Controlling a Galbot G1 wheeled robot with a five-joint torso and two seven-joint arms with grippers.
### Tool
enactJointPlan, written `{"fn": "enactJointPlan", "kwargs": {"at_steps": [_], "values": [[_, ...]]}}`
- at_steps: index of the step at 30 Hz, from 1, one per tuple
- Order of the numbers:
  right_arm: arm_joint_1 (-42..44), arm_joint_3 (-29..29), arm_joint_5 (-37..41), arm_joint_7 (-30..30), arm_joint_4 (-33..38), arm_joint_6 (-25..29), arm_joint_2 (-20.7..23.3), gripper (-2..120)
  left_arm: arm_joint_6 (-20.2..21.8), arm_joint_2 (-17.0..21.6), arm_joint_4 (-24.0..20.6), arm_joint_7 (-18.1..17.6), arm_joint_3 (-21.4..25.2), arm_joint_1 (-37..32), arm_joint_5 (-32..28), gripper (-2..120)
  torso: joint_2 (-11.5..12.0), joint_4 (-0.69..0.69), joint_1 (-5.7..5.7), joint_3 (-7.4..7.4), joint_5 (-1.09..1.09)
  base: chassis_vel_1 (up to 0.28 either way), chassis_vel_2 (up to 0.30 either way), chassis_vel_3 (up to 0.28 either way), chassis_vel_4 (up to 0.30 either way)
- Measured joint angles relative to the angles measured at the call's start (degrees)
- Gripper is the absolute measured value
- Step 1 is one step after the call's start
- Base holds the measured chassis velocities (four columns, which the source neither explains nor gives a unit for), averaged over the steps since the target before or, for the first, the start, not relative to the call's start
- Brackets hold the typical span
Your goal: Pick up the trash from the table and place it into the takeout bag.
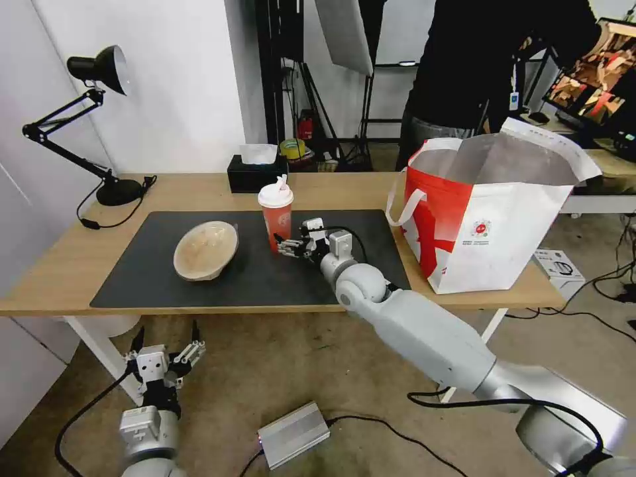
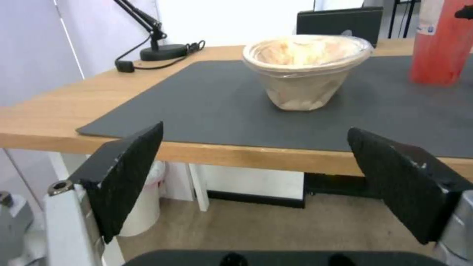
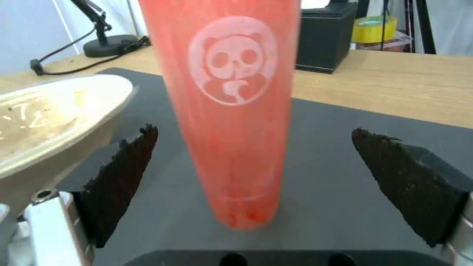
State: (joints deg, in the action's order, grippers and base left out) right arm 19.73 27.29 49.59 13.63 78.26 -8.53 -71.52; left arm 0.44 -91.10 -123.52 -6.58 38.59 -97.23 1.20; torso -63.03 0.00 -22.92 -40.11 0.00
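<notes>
Right gripper (image 1: 286, 246) sits mid-frame in the head view, fingers spread either side of the base of the one red cup (image 1: 275, 213), not yet touching it. Its wrist view alone reveals a white panda print on the cup (image 3: 231, 111). One beige bowl (image 1: 205, 250) stands upright just left on the dark mat (image 1: 258, 278). One takeout bag (image 1: 487, 212) stands open at the tabletop's (image 1: 59, 265) right. Left gripper (image 1: 165, 344) hangs spread, lower left, below the tabletop edge.
</notes>
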Motion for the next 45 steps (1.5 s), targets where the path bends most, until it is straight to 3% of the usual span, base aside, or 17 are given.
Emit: {"fn": "enactJointPlan", "kwargs": {"at_steps": [45], "values": [[-4.0,1.2,-2.3,-3.0,-12.4,2.5,-7.5,100,-0.6,0.1,0.0,0.0,0.3,-0.2,-0.9,100,0.0,0.0,0.0,0.0,0.0,0.0,0.0,0.0,0.0]]}}
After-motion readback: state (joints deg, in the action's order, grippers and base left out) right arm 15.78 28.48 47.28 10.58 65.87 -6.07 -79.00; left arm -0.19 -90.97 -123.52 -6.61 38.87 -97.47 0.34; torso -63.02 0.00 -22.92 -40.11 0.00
